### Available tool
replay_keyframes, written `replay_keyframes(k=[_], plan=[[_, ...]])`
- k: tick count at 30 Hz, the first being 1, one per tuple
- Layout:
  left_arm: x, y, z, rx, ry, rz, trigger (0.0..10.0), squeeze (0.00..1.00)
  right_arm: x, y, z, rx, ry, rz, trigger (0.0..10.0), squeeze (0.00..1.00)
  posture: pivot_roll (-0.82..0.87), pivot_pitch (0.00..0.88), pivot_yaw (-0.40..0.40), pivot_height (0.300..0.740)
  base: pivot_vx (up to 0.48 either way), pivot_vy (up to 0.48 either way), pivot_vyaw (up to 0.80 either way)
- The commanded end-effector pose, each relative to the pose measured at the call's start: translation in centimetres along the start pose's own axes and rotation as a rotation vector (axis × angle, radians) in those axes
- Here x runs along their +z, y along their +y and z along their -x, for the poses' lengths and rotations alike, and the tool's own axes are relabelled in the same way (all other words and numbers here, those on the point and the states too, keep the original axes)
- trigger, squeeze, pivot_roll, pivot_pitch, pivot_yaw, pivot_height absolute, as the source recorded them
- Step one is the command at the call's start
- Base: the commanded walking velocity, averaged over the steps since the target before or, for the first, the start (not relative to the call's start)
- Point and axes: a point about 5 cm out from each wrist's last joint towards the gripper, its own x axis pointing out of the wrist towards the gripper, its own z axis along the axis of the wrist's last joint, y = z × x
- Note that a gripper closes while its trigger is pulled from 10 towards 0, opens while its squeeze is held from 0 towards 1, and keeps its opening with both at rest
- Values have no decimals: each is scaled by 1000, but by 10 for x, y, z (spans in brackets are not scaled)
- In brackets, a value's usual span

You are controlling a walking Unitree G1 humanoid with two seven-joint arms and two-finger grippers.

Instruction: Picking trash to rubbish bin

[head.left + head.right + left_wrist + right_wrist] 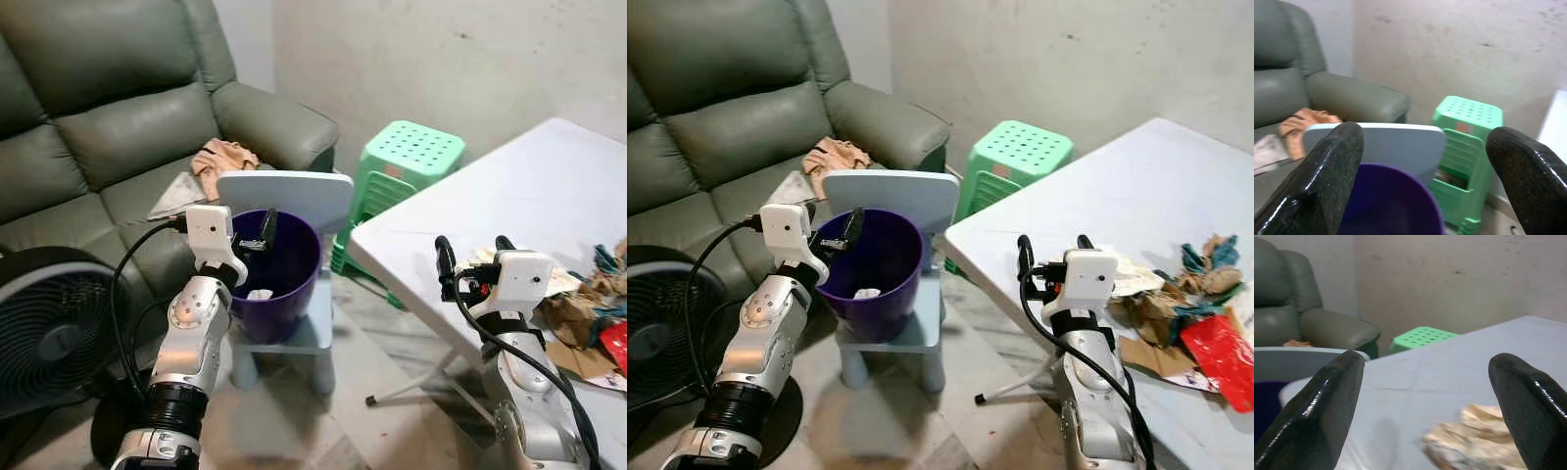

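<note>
A purple rubbish bin (297, 262) stands on a small light-blue chair (286, 193), with a pale scrap (260, 294) lying at its bottom. My left gripper (257, 237) hovers over the bin's near rim, open and holding nothing; in the left wrist view its fingers (1327, 171) frame the bin and the chair back. On the white table (1117, 186) lies a pile of trash (1176, 304): brown paper, teal scraps and a red wrapper (1220, 357). My right gripper (1054, 245) is raised over the table just left of the pile, open and empty, with crumpled paper (1484, 440) below it.
A grey-green sofa (98, 127) with an orange cloth (223, 157) stands behind the bin. Stacked green stools (407, 162) sit between chair and table. A black fan (49, 333) is on the floor at my left. The table's leg (411, 382) reaches toward the chair.
</note>
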Motion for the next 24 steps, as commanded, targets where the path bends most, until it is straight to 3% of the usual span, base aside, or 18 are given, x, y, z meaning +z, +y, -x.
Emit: replay_keyframes(k=[1, 5, 7, 8, 11, 17, 24], plan=[[3, -2, 1, -31, -16, -29, 10000, 0, -3, 0, 1, 4, 16, 3, 10000, 0, -4, 24, 27, 740, 0, 0, -725], [3, -5, 2, -53, -26, -46, 10000, 0, -3, 0, 0, 6, 15, 8, 10000, 0, -4, 23, 27, 740, 0, 0, -720], [3, -3, 2, -29, -27, 58, 10000, 0, -2, 0, 0, 6, 15, 8, 10000, 0, -4, 21, 27, 740, 0, 0, -719], [2, -2, 2, -19, -17, 72, 10000, 0, -3, 1, 1, 7, 15, 8, 10000, 0, -5, 20, 27, 740, 0, 0, -719], [0, -1, 3, -22, -4, 25, 10000, 0, -3, 1, 2, 8, 16, 8, 10000, 0, -6, 20, 27, 740, 0, 0, -719], [0, -3, 3, -28, -8, 62, 10000, 0, -3, 1, 2, 8, 17, 2, 10000, 0, -7, 24, 26, 740, 0, 457, -716], [-1, -3, 3, -19, 3, 7, 10000, 0, -3, 0, 4, 7, 23, 6, 10000, 0, -7, 26, 27, 740, 0, 0, -721]])
